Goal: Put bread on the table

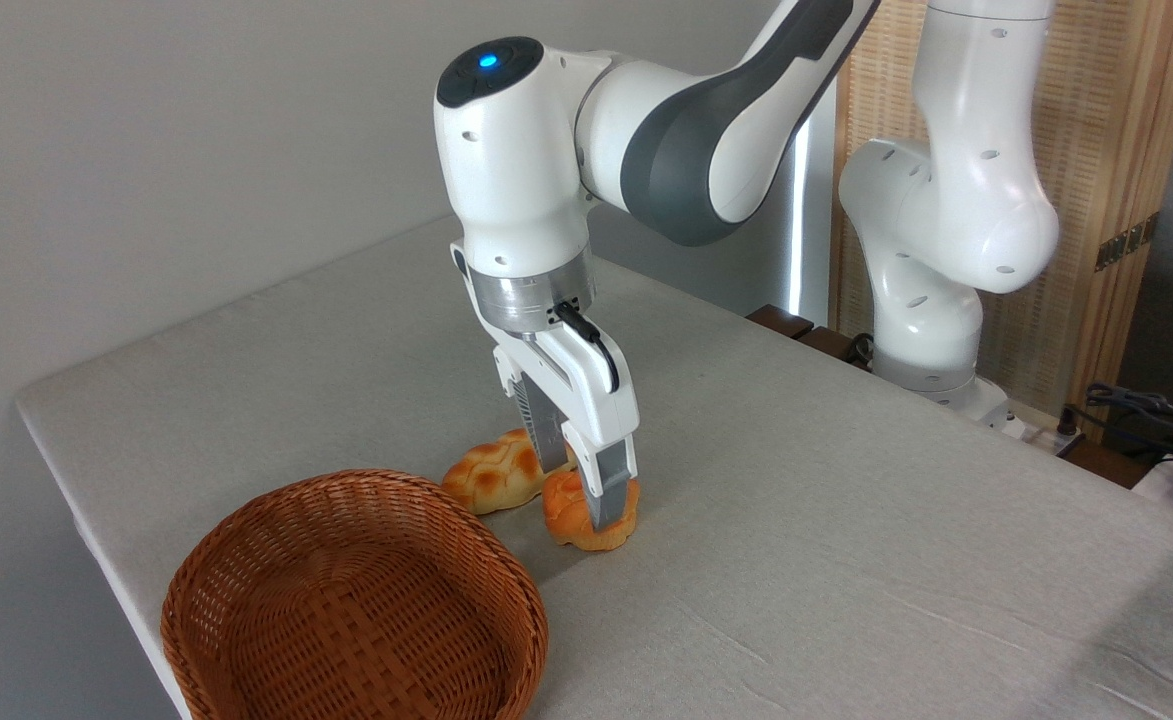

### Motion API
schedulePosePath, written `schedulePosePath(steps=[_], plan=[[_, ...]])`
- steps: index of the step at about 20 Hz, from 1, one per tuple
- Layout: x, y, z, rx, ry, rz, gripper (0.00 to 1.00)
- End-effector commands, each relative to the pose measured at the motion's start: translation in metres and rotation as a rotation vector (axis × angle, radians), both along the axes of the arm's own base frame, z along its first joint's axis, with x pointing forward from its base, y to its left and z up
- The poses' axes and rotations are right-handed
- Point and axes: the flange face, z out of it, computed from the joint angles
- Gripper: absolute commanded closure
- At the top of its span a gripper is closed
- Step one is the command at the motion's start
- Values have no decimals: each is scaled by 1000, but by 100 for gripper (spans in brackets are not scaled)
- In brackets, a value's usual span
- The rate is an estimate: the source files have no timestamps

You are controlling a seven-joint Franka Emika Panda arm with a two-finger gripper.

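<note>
Gripper [586,490] apparently clamped around bread [589,513] on table [846,480], beside loaf [491,475].

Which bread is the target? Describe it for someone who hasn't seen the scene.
Start at the wicker basket on the table. Just right of it lie two breads; the bun sits between the tool's fingers. It is small, round and orange, unlike the paler braided loaf behind it.

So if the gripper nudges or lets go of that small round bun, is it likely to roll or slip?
The bread sits low with a broad lumpy base on the cloth table, so it probably stays put rather than rolls. Its glossy crust may be a little slippery between the gripper fingers. It looks light.
</note>
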Motion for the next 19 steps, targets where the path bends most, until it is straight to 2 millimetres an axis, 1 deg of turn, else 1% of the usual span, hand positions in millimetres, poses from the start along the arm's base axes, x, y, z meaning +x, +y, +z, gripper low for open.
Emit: schedulePosePath(steps=[1, 3, 4, 5, 6, 8, 9, 12, 14, 16, 19], plan=[[18, -1, 47, -9, -98, -7, 0], [28, -7, 81, -45, -158, 15, 0], [32, -13, 94, -56, -184, 22, 0], [35, -15, 105, -59, -206, 38, 0], [40, -17, 109, -58, -217, 52, 0], [51, -31, 104, -39, -205, 39, 0], [52, -31, 99, -33, -192, 52, 0], [58, -33, 95, -27, -184, 98, 0], [64, -34, 97, -26, -189, 114, 0], [69, -34, 101, -29, -192, 172, 0], [69, -33, 100, -28, -190, 182, 0]])
